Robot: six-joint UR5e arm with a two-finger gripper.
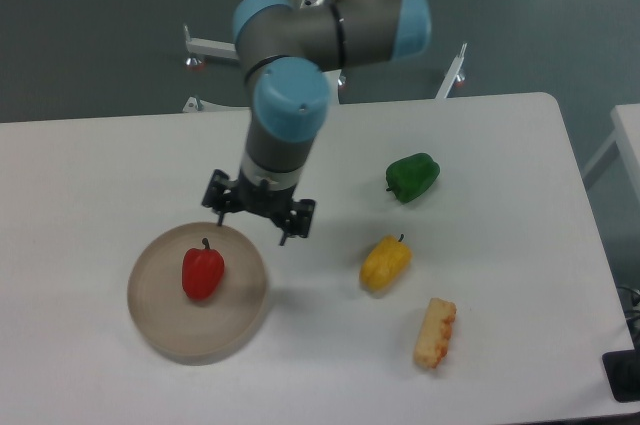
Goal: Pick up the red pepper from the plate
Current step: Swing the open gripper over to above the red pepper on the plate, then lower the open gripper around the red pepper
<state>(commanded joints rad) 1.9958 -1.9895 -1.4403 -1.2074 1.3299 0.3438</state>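
Note:
The red pepper (202,272) lies on the round beige plate (160,320) at the front left of the table, stem pointing to the back of the table. My gripper (255,228) hangs well above the plate's far right rim, up and to the right of the pepper and apart from it. Its two dark fingers stand spread and hold nothing.
A green pepper (412,176) lies to the right at mid-table. A yellow pepper (385,262) lies in front of it. A pale yellow and red block (435,332) lies nearer the front. The table's right edge runs well away from these.

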